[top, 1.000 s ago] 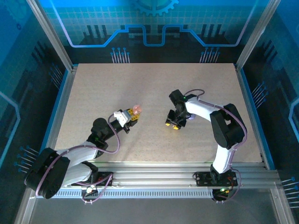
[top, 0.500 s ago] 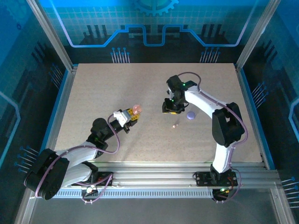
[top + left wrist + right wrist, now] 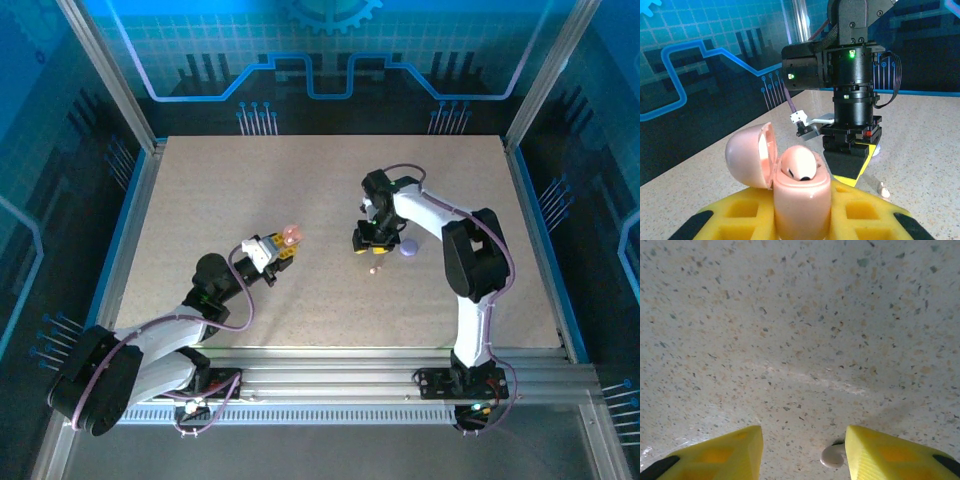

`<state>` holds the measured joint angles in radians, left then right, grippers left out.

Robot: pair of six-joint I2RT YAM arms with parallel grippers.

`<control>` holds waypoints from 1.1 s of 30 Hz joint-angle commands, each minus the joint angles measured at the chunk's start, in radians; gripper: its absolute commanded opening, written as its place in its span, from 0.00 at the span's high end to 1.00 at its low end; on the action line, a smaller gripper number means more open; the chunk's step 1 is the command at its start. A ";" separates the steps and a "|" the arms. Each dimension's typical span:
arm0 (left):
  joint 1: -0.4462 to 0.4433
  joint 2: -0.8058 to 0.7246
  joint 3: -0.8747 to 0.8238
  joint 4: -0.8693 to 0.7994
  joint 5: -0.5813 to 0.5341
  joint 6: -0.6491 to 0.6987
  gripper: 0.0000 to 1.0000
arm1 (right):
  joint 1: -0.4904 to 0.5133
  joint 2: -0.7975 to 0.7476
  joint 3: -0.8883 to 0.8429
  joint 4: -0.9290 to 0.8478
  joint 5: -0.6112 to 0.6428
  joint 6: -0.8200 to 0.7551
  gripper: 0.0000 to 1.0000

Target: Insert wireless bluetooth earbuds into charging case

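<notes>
Wide open along the far and left bench [image 3: 250, 180]. Passable at centre between the open pink case [image 3: 291, 236] and right gripper [image 3: 370, 244]; lilac case [image 3: 408, 247] just beside that gripper.

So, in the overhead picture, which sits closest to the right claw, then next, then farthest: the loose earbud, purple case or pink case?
1. Loose earbud, just on the near side of the right gripper.
2. Purple case, close on its right.
3. Pink case, far left, held in the left gripper.
</notes>
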<state>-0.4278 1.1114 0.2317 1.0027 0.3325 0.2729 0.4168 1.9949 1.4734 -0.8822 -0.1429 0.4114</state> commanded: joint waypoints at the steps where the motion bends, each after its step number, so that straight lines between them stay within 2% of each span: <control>1: -0.003 -0.019 0.001 0.001 -0.009 0.028 0.78 | -0.008 0.021 -0.016 -0.011 -0.027 -0.014 0.53; 24: -0.003 -0.013 0.003 0.001 -0.004 0.031 0.78 | 0.003 -0.044 -0.149 -0.014 -0.029 0.002 0.56; 33: -0.003 -0.015 0.002 0.002 -0.001 0.026 0.78 | 0.026 -0.033 -0.136 -0.045 -0.005 -0.023 0.61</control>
<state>-0.4278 1.1114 0.2317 0.9977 0.3325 0.2909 0.4294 1.9682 1.3338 -0.8833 -0.1493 0.4057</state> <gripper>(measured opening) 0.226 0.390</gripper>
